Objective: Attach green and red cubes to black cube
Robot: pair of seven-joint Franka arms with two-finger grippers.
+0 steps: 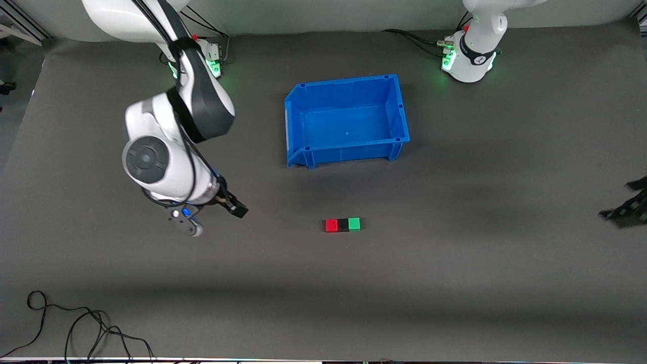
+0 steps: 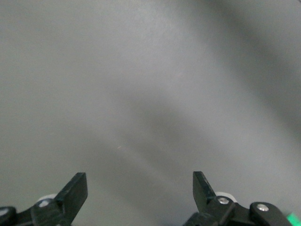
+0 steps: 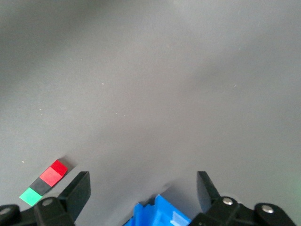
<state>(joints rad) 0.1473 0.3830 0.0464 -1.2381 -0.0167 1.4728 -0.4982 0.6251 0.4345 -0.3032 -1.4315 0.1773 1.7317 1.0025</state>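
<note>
Red cube point(image 1: 331, 225), black cube point(image 1: 343, 225) and green cube point(image 1: 354, 224) sat joined in a row; both open, empty hands, left hand point(image 2: 140, 188) and right hand point(image 3: 141, 188), should retreat clear without nudging it.

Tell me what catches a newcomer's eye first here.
The big blue bin stands out, sitting empty mid-table near the robots' bases. Nearer the front camera lies a tiny row of cubes touching side by side: red cube, black cube, green cube. Both arms hang apart from them, pincers open.
</note>
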